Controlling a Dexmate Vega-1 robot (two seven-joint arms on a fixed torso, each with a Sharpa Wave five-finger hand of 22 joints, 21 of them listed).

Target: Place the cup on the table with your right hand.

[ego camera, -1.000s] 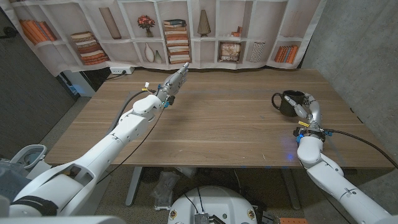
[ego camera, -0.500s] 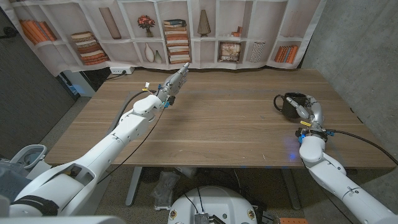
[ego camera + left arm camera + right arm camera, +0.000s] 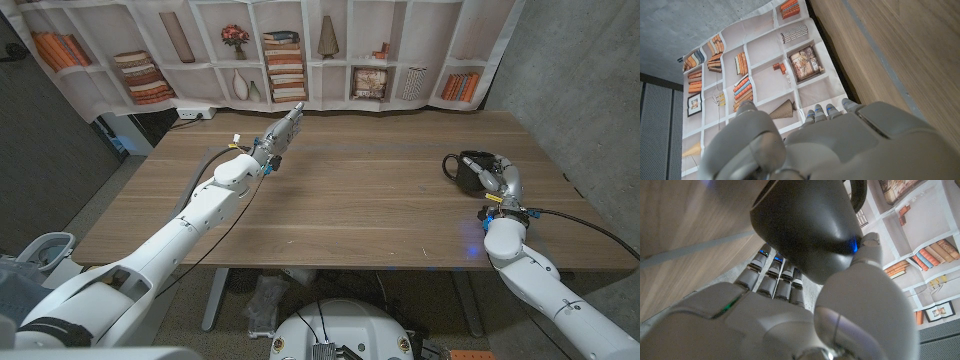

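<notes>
The black cup [image 3: 468, 165] is at the table's right side, its handle pointing toward the middle of the table. My right hand [image 3: 497, 176] holds it from the right, fingers curled around its body. In the right wrist view the cup [image 3: 805, 225] lies between the thumb [image 3: 862, 287] and the fingers [image 3: 775, 275], close over the wood. Whether its base touches the table I cannot tell. My left hand [image 3: 283, 129] hovers over the far middle of the table, fingers stretched out and holding nothing; the left wrist view shows the palm side of this hand [image 3: 815, 145].
The wooden table [image 3: 360, 200] is bare between the two hands. A printed bookshelf backdrop [image 3: 290, 50] hangs behind the far edge. The table's right edge [image 3: 570, 185] runs close to my right hand, with a grey wall beyond it.
My right hand has drifted slightly to the right with the cup in it. The left arm has stayed still.
</notes>
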